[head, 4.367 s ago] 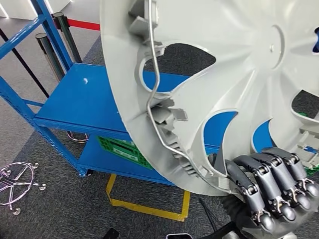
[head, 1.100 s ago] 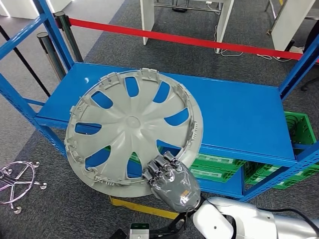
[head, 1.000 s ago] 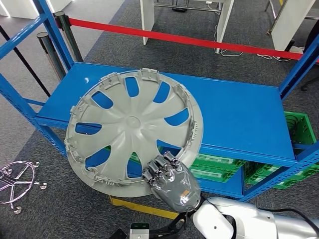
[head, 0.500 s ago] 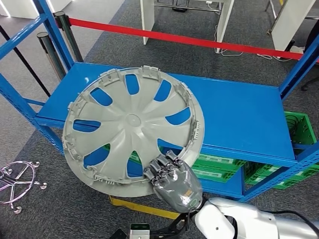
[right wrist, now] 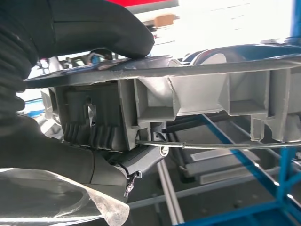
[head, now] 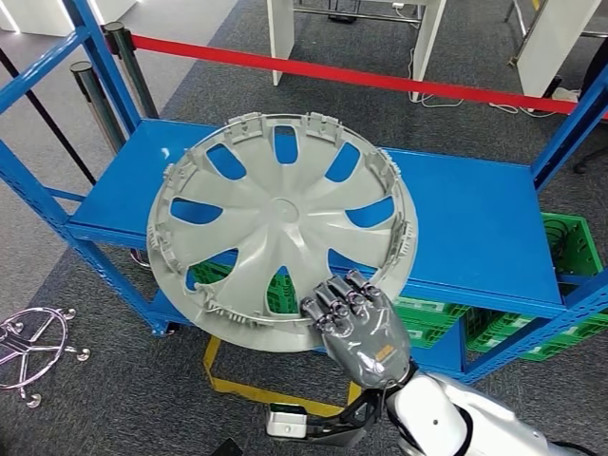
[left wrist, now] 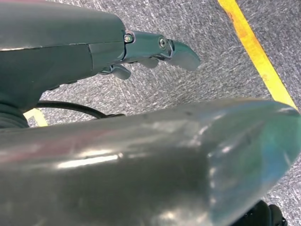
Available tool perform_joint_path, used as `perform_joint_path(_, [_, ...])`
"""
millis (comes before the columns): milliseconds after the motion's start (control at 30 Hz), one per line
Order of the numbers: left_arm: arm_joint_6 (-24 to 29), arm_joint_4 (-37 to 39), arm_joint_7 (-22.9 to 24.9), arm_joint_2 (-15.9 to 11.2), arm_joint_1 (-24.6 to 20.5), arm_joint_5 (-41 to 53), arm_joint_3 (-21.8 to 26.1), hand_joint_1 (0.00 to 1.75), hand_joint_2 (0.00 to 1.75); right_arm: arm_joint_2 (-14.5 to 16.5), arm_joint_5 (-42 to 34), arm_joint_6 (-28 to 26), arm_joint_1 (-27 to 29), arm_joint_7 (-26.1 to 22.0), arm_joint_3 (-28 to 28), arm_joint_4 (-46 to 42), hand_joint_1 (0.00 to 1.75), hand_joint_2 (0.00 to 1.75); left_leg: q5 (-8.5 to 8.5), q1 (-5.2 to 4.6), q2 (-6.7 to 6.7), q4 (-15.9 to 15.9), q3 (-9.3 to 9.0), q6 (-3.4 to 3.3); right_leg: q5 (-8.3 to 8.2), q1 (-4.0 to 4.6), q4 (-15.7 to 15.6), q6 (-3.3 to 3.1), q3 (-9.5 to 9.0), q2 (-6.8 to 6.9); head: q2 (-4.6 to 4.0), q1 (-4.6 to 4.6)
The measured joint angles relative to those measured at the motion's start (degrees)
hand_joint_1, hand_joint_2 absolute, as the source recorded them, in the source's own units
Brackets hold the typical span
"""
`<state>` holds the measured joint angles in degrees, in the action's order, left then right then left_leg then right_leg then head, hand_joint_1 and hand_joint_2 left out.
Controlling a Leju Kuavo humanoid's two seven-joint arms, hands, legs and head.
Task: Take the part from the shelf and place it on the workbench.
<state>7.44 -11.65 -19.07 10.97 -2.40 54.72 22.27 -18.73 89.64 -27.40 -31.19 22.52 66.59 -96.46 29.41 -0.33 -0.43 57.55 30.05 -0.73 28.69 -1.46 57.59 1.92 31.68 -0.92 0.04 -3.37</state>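
Slippage worries me: my right hand (head: 362, 328) grips only the hubcap's (head: 279, 228) near rim, so its far side could tip onto the shelf (head: 473, 223).

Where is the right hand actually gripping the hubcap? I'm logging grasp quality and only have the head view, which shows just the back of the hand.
Observer: In the right wrist view the thumb lies across the top of the hubcap's rim, and the fingers sit beneath it.
Operator: Anything near the fingers underneath?
Observer: A thin wire ring runs along under the rim clips, just past the fingertips.
Operator: And the left hand?
Observer: The left hand hangs over grey carpet, holding nothing.
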Motion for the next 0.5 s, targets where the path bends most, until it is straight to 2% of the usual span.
perform_joint_path(167, [0.19, 0.0, 0.17, 0.0, 0.01, 0.16, 0.0, 0.0, 0.0, -0.05, 0.0, 0.54, 0.83, 1.44, -2.15, 0.78, 1.75, 1.75, 0.0, 0.0, 0.0, 0.0, 0.0, 0.0, 0.0, 0.0, 0.0, 0.0, 0.0, -0.01, 0.0, 0.0])
perform_joint_path(500, [0.76, 0.0, 0.36, 0.0, 0.02, 0.54, -0.02, 0.0, 0.0, -0.29, 0.0, 1.69, 0.8, 3.36, -2.12, 0.98, 1.75, 1.75, 0.0, 0.0, 0.0, 0.0, 0.01, 0.0, 0.0, 0.0, 0.0, 0.0, 0.01, -0.01, -0.01, 0.0])
